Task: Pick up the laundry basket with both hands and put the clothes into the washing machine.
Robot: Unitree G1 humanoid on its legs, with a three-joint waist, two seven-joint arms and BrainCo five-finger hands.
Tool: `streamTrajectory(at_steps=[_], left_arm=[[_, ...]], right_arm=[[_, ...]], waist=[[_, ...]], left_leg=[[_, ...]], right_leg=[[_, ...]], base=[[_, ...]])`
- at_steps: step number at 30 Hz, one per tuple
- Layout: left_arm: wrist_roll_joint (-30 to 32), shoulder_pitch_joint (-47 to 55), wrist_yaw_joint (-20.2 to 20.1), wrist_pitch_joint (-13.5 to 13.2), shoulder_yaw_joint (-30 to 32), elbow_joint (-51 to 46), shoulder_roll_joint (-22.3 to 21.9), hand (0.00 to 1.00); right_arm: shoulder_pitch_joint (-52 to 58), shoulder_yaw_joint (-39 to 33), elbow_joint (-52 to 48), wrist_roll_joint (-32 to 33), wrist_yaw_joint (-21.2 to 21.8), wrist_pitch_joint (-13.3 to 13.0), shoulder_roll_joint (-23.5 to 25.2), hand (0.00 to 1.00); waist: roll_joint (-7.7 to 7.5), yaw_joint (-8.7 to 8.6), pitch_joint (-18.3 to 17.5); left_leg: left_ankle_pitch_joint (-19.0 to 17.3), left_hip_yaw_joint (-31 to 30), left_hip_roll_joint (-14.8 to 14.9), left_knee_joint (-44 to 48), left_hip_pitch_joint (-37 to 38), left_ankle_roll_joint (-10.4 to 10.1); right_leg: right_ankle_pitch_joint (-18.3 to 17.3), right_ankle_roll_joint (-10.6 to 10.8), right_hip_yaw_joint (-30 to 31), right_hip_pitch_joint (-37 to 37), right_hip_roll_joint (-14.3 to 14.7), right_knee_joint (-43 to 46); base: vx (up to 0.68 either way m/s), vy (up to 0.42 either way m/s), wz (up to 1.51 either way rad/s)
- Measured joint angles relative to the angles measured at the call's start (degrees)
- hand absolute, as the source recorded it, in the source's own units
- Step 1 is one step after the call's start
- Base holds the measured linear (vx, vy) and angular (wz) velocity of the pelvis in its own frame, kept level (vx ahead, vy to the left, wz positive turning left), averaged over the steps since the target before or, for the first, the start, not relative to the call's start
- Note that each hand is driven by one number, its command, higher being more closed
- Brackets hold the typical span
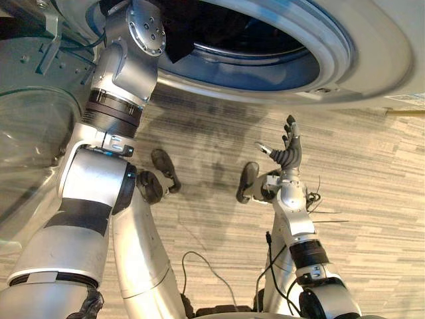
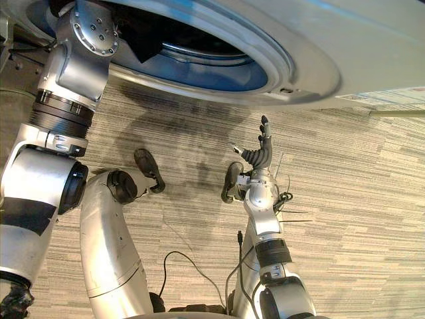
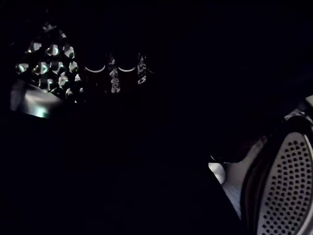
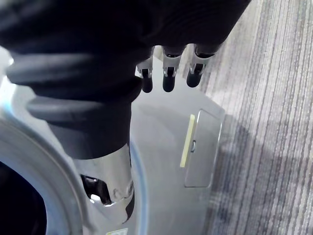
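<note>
The washing machine [image 1: 372, 60] fills the top of the eye views, its round opening [image 1: 265, 63] facing me. Dark clothing [image 1: 178, 41] lies in the drum at the opening's left edge. My left arm [image 1: 126, 73] reaches up into that opening, and the left hand is hidden inside the drum. The left wrist view is dark, with patches of the perforated drum wall [image 3: 49, 63]. My right hand [image 1: 290, 149] is held up in front of the machine, below the door ring, open and holding nothing. In its wrist view the right hand [image 4: 166, 73] points at the machine's grey front panel.
The machine's glass door [image 1: 26, 153] stands open at the far left, close beside my left arm. A small service flap [image 4: 203, 147] sits low on the front panel. Striped grey carpet [image 1: 372, 199] stretches in front of the machine and to the right.
</note>
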Motion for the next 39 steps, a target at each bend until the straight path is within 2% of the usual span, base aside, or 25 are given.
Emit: streamTrajectory(at_steps=[6,8,15,17,20,22,23,25,26,29,33,36,39], left_arm=[[2.97,0.0,-1.46,0.02,-0.89,0.24,0.0,0.0],[3.9,0.01,-2.38,0.12,-2.41,0.73,-0.14,0.0],[6.36,0.08,-2.52,0.27,-2.31,1.13,-1.51,0.0],[4.03,0.79,-2.28,0.16,-0.05,1.08,-3.54,0.0],[-4.81,8.18,-1.21,-1.41,6.27,-2.38,-8.22,0.0],[-14.95,19.23,-0.69,-4.27,8.69,-6.35,-13.85,0.0],[-17.05,21.71,-0.37,-4.74,8.82,-7.09,-15.15,0.0],[-22.5,32.83,0.37,-6.24,8.47,-8.8,-19.92,0.0],[-24.01,38.95,0.25,-6.48,8.08,-9.69,-22.09,0.0],[-25.4,50.63,-0.16,-7.74,5.05,-10.69,-24.9,0.0],[-26.88,61.53,-3.46,-10.28,4.17,-11.69,-26.14,0.0],[-31.58,70.79,-6.36,-11.55,5.4,-11.22,-26.46,0.0],[-35.57,77.66,-9.13,-12.13,8.5,-7.22,-26.41,0.0]], right_arm=[[0.14,1.69,-0.01,1.0,0.33,-0.14,-0.64,0.0],[0.31,1.78,0.0,1.12,0.6,-0.14,-1.04,0.0],[0.42,2.12,1.14,2.53,1.56,-0.15,-1.11,0.0],[0.69,1.95,1.57,2.58,1.53,-0.06,-1.06,0.0],[1.19,1.95,2.96,1.97,1.4,0.96,-0.19,0.0],[3.21,1.84,4.02,0.76,1.29,2.81,0.62,0.0],[3.78,1.6,4.03,0.5,1.29,3.17,0.66,0.0],[5.25,0.97,5.24,0.03,1.27,4.53,0.61,0.0],[6.08,0.94,5.89,-0.27,1.25,4.9,0.36,0.0],[8.57,0.24,6.69,-0.28,1.27,5.79,0.03,0.0],[11.9,-0.45,10.19,-0.27,1.39,6.64,1.08,0.0],[17.17,-1.09,13.03,-0.24,1.66,7.17,1.64,0.0],[21.99,-1.93,15.45,-0.07,2.11,7.68,2.07,0.0]], waist=[[0.19,0.11,-0.09],[0.76,0.17,-0.39],[0.93,0.89,-0.48],[0.93,1.74,-0.48],[0.96,1.74,-0.48],[1.56,1.79,-0.86],[1.94,1.88,-1.06],[2.43,2.07,-1.39],[3.45,2.15,-2.22],[4.54,3.12,-3.39],[4.45,3.53,-4.87],[4.61,3.61,-8.83],[4.71,3.55,-13.16]], left_leg=[[0.12,0.12,-0.62,-0.95,0.03,0.04],[0.22,0.24,-1.06,-1.31,0.02,-0.08],[0.65,0.51,-1.15,-2.47,1.15,-0.2],[0.97,0.47,-1.14,-3.0,2.06,-0.47],[1.24,0.57,-1.26,-5.11,6.33,-0.95],[1.8,0.56,-2.07,-8.99,12.16,-1.94],[1.88,0.51,-2.19,-9.86,13.27,-2.07],[2.42,1.15,-3.14,-13.79,19.45,-2.92],[2.75,0.96,-3.41,-15.86,21.89,-3.45],[4.51,0.85,-4.48,-21.9,29.4,-4.26],[7.3,0.91,-6.17,-30.8,40.32,-5.62],[9.31,1.82,-7.23,-39.89,50.41,-6.35],[11.89,3.21,-8.18,-50.06,60.59,-6.79]], right_leg=[[0.0,-0.01,-0.01,0.03,-0.34,-0.52],[0.0,-0.01,-0.08,0.05,-0.81,-0.65],[0.09,0.1,-0.37,1.07,-0.87,-1.61],[0.08,0.07,-0.42,1.99,-0.86,-1.94],[-0.01,-0.07,-1.36,6.38,-0.88,-3.91],[-0.09,-0.22,-2.58,12.6,-1.09,-7.38],[-0.09,-0.22,-2.95,13.92,-1.18,-8.25],[-0.08,-0.23,-3.57,19.77,-1.85,-11.37],[0.01,-0.37,-4.74,22.8,-1.89,-13.5],[0.39,-0.91,-7.03,30.84,-2.04,-18.7],[1.18,-1.03,-10.17,42.49,-1.97,-26.32],[2.96,-0.45,-12.46,52.68,-1.63,-34.8],[6.17,0.4,-14.39,62.68,-0.38,-45.28]], base=[[0.04,-0.047,0.04],[0.03,-0.042,0.11],[0.03,-0.04,0.02],[0.04,-0.066,0.05],[0.05,-0.077,0.08],[0.06,-0.075,0.24],[0.05,-0.06,0.26],[0.07,-0.08,0.27],[0.07,-0.1,0.28],[0.08,-0.099,0.3],[0.09,-0.09,0.34],[0.11,-0.074,0.22],[0.14,-0.038,0.08]])
